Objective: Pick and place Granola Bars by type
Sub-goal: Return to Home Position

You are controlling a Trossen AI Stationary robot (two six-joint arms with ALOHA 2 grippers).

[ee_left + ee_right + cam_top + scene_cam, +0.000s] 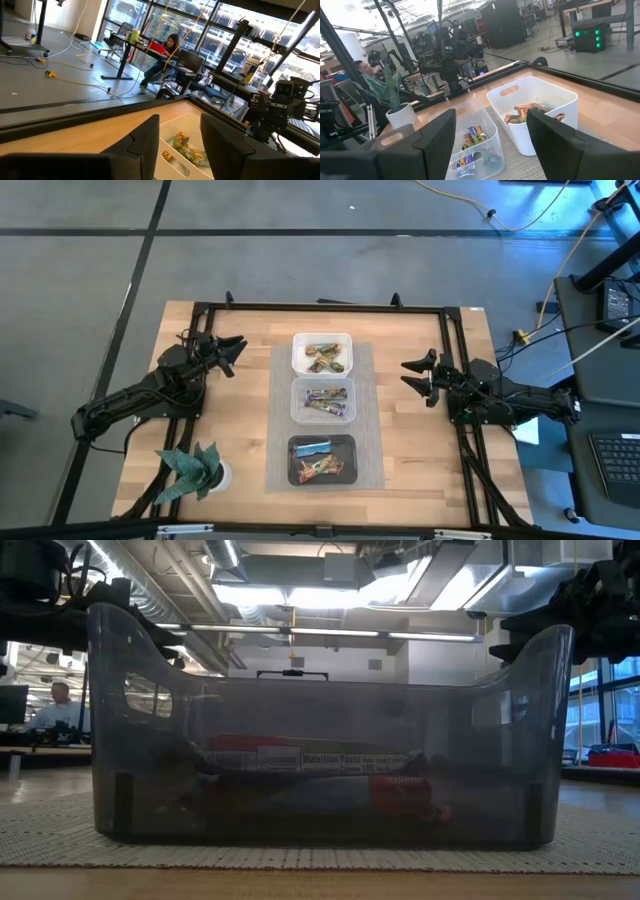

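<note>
From above, the left claw [231, 353] hangs over the left side of the table [240, 470], well away from the tubs. The right claw [408, 375] hangs over the right side, also apart from them. All the granola bars [325, 358] I can see lie in three tubs in a row on the mat [368, 420]: white tub [322, 337], clear tub [298, 408], black tub [322, 440]. I see no bar loose on the table. A plant [193, 469] stands near the left arm. If that arm swings wide going home, I think it could tip the plant.

From table height, the black tub fills the view, with red bars lying flat at the bottom. A low arm could bump its wall and push it along the mat.

From the left wrist, the left claw's two fingers [145, 145] stand partway apart with nothing between them. The white tub sits just past them. If the claw dips, it might hook the rim.

From the right wrist, the right claw's fingers [440, 132] are spread partway too, and they hold nothing. The white and clear tubs lie close below. A fast drop here might knock one over and spill the bars, mixing the kinds again.
</note>
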